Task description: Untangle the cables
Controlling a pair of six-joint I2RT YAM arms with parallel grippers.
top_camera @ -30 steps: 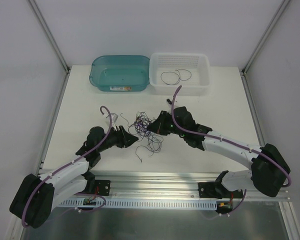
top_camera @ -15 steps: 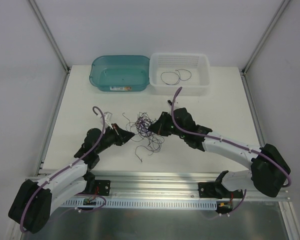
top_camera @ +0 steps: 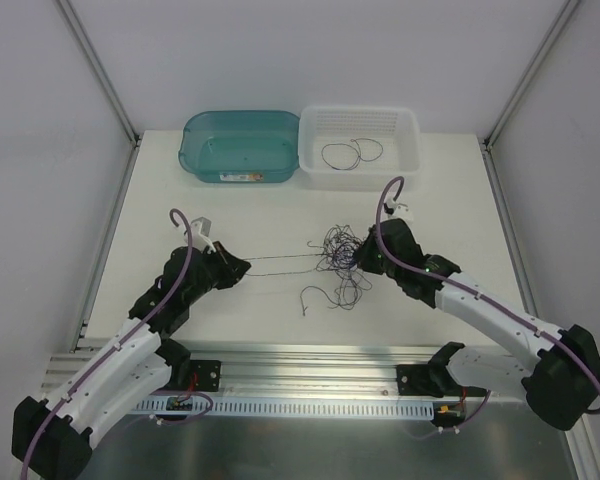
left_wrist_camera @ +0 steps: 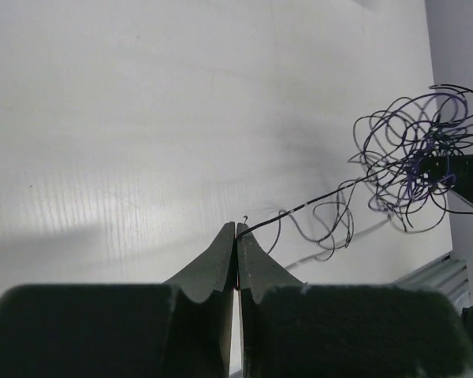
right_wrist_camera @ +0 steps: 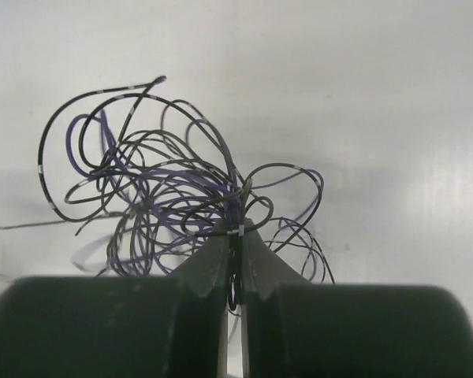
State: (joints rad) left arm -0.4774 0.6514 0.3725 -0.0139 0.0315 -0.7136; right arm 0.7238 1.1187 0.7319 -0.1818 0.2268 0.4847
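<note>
White table (top_camera: 170, 200): left pincer (left_wrist_camera: 236, 230) and right pincer (right_wrist_camera: 235, 232) clamp the cables (right_wrist_camera: 154, 185).

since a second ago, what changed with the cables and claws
The left claw shut on one cable and drew it left, taut. The right claw, shut on the tangle, carried it right. Teal tub and white basket stayed put.
</note>
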